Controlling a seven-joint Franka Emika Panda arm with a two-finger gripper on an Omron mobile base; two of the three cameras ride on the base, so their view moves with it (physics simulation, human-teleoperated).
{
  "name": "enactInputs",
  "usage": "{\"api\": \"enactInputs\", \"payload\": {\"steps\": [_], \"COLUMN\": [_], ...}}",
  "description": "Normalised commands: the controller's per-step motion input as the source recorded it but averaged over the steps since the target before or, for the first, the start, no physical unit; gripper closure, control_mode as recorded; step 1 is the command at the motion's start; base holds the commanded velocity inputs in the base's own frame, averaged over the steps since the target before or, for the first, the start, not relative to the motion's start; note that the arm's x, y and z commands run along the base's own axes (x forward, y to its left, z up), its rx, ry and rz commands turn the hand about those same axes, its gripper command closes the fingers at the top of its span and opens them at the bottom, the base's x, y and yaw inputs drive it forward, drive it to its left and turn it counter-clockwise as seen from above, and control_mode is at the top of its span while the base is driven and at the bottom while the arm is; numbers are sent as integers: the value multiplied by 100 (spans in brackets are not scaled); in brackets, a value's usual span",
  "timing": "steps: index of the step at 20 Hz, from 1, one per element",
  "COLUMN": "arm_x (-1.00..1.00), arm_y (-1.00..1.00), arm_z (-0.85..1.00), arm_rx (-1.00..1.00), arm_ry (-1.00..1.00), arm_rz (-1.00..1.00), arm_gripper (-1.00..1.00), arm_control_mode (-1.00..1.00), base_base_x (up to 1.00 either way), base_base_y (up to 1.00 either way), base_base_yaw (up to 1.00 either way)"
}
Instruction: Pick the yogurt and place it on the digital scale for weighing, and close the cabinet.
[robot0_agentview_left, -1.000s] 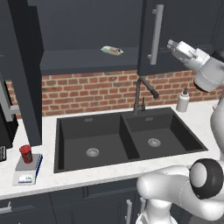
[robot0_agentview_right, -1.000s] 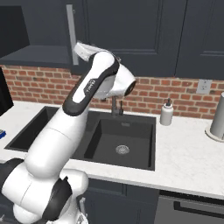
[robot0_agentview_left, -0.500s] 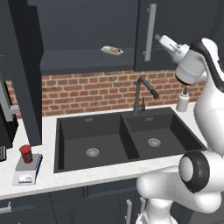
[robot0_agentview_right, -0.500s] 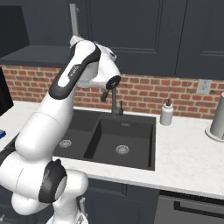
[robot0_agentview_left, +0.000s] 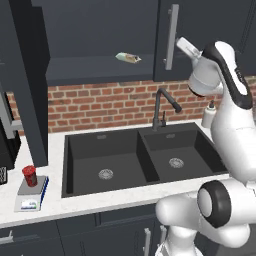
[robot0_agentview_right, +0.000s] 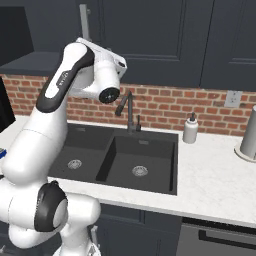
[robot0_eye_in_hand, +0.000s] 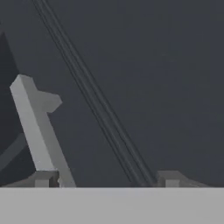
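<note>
Left base view: the yogurt stands upright on the digital scale, which rests on the pale counter at the far left, well apart from the double sink. The cabinet above the brick wall is open: its left door is swung outward, and a pale wrapped packet lies on the exposed shelf. The right door carries a vertical silver bar handle. The arm reaches up at the right, with the gripper just beside that handle (the finger spacing cannot be read from this side).

Right base view: the arm arcs up from the lower left to the upper cabinet, its hand near the silver handle. A black faucet rises behind the sink. A soap dispenser stands on the counter to the right of the sink, and a metal cylinder stands at the far right edge.

Hand view: the dark panelled door face is close ahead. The handle runs diagonally at the left, just inside one of the fingertips. The two tips stand well apart, with nothing clamped between them; the jaws are open.
</note>
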Motion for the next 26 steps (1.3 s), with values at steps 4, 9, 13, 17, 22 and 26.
{"api": "enactInputs", "payload": {"steps": [4,9,13,17,22,26], "arm_x": [-100,-100,-89,-85,-49,-28], "arm_y": [-21,-11,0,6,12,42], "arm_z": [9,18,38,27,26,27], "arm_rx": [3,4,-1,-20,-34,-36], "arm_ry": [-16,-13,-1,0,20,36], "arm_rz": [-1,0,0,0,-4,-8], "arm_gripper": [-100,-100,-100,-100,-100,-100], "arm_control_mode": [-100,-100,-100,-100,-100,-100], "base_base_x": [0,0,0,0,0,0], "base_base_y": [0,0,0,0,0,0], "base_base_yaw": [0,0,0,0,0,0]}}
